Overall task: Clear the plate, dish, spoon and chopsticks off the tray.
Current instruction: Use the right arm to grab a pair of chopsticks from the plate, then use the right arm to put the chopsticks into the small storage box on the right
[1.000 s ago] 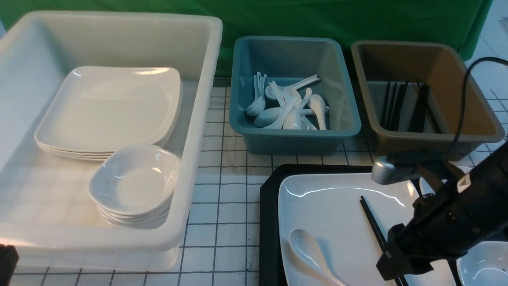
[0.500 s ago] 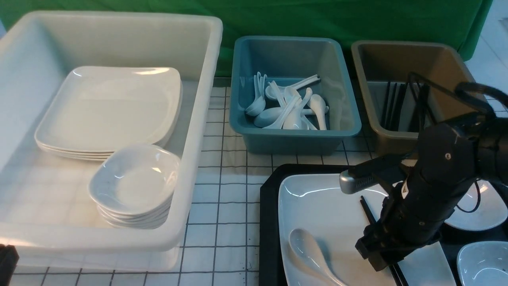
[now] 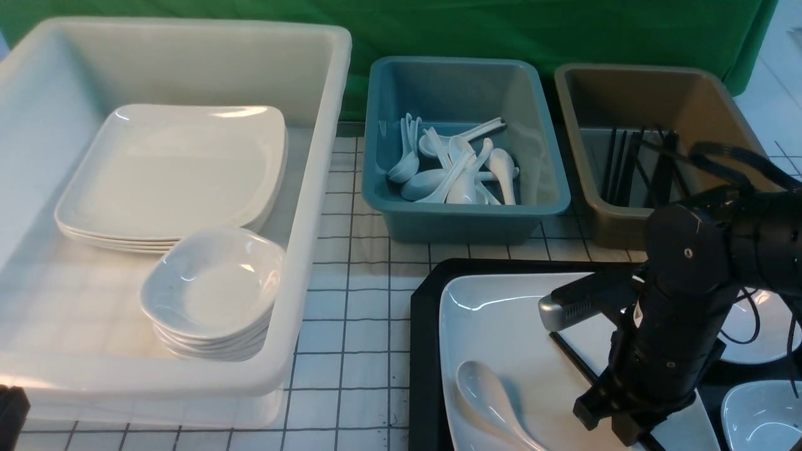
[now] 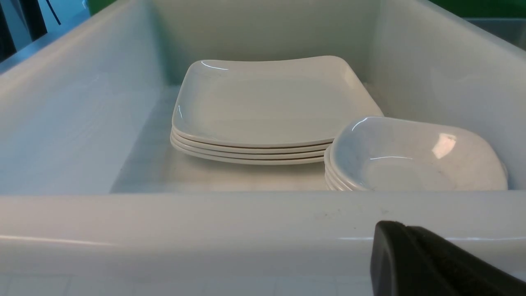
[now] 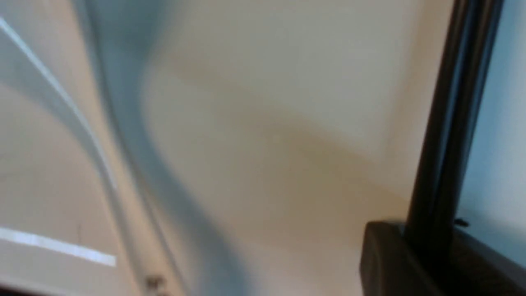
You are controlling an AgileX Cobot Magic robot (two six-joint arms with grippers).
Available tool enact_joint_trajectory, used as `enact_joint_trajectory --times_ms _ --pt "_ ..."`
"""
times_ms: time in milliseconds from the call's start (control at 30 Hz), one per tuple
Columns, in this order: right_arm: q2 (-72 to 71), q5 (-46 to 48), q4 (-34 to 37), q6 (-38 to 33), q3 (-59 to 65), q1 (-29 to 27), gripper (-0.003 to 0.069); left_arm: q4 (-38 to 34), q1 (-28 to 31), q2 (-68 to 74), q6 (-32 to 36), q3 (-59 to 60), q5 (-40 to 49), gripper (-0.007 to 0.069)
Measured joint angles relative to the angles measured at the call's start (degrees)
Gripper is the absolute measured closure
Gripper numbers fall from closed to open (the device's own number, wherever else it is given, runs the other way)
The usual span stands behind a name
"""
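- My left pincer (image 4: 427,263) is closed and sits just outside the white tub (image 3: 313,263). It is well apart from the work and no risk.
- My right pincer (image 3: 611,426) is down on the plate (image 3: 501,313), at the chopsticks (image 5: 450,123). The jaws have closed on them.
- If I lift on a poor hold, one thin stick could slide out or be left behind.
- The sticks lie flat on glossy glaze. Pressing down could make them skid, or push the plate across the tray (image 3: 425,351).
- The spoon (image 3: 492,398) lies on the same plate near my arm, and swinging sticks could knock it.
- The small dish (image 3: 761,416) is near on my other side, and my arm could clip it as I rise.
- Farther off is the brown tub (image 3: 617,219). Sticks gripped off-centre may catch its rim and fall outside.
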Motion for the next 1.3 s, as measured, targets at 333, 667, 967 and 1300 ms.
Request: enact_joint_trajectory --times_ms 333,667,967,1300 --pt "-18.42 -3.87 -2.85 -0.37 -2.72 -0.20 0.0503 0.00 0.00 0.00 0.07 0.00 0.00 0.0619" --pt "-18.91 -17.75 -4.06 4.76 -18.16 -13.45 0.0503 0.00 0.00 0.00 0.07 0.00 0.00 0.0619" --pt "-5.00 -42.90 -4.24 13.82 -21.75 -23.80 0.0503 0.00 0.00 0.00 0.07 0.00 0.00 0.0619" --pt "10.19 -49.54 -3.95 18.18 -21.80 -24.85 0.0408 0.00 0.00 0.00 0.02 0.00 0.00 0.0619"
